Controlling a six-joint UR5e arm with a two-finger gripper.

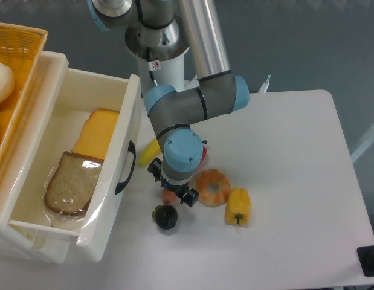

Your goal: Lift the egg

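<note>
The egg [168, 196] is a small pinkish-brown oval on the white table, mostly hidden under the arm's wrist; only its lower edge shows. My gripper [171, 186] points straight down over it. Black finger parts stick out on both sides, at the upper left [154, 168] and the lower right [188, 197], with the egg between them. The jaws look spread apart. Whether they touch the egg is hidden by the wrist.
A dark mangosteen lies just below the egg. An orange ring-shaped toy [212, 187] and a yellow pepper [238, 206] lie to the right. A banana [148, 153] and a red fruit [203, 153] show behind the arm. A white bin [120, 181] with bread and cheese stands at the left, beside a yellow basket [20, 66].
</note>
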